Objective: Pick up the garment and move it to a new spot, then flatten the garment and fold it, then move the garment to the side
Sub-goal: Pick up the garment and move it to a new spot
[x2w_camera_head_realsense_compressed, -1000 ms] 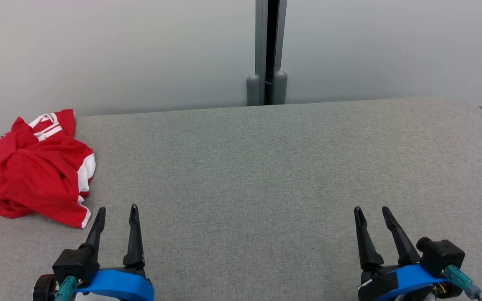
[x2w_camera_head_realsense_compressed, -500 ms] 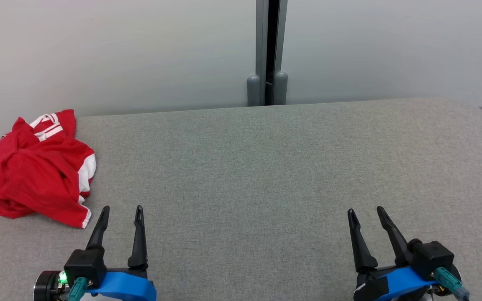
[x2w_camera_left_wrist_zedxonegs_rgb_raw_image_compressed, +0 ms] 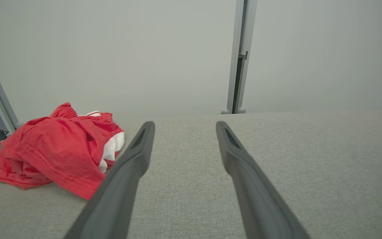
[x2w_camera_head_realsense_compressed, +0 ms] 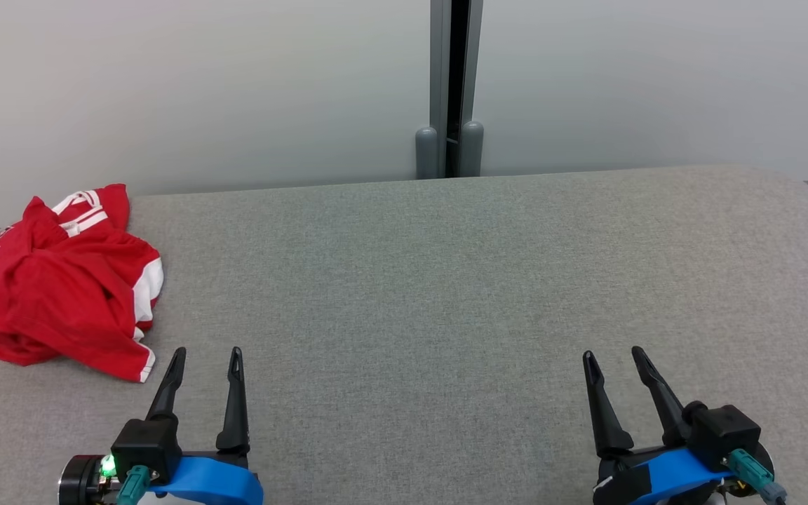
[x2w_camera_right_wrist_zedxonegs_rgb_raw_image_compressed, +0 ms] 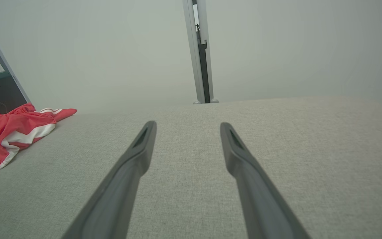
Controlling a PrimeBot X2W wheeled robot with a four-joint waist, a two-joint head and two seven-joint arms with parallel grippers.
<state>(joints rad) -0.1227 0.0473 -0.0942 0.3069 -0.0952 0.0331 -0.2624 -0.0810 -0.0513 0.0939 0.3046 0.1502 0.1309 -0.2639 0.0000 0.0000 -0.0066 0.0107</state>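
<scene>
Red garment (x2w_camera_head_realsense_compressed: 53,280), white-striped, crumpled heap with no clear long axis: lies on the grey table (x2w_camera_head_realsense_compressed: 411,280), ahead and left of the left claw (x2w_camera_head_realsense_compressed: 207,354), near its outer fingertip. Left claw nearer, spread, empty. Right claw (x2w_camera_head_realsense_compressed: 612,353) well apart, spread, empty.

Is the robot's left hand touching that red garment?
Apart. In the head view a strip of grey surface shows between the left hand and the red garment, at its nearest corner.

One garment (x2w_camera_head_realsense_compressed: 53,280) (crumpled), one table (x2w_camera_head_realsense_compressed: 446,280), two hands (x2w_camera_head_realsense_compressed: 207,352) (x2w_camera_head_realsense_compressed: 613,352).
</scene>
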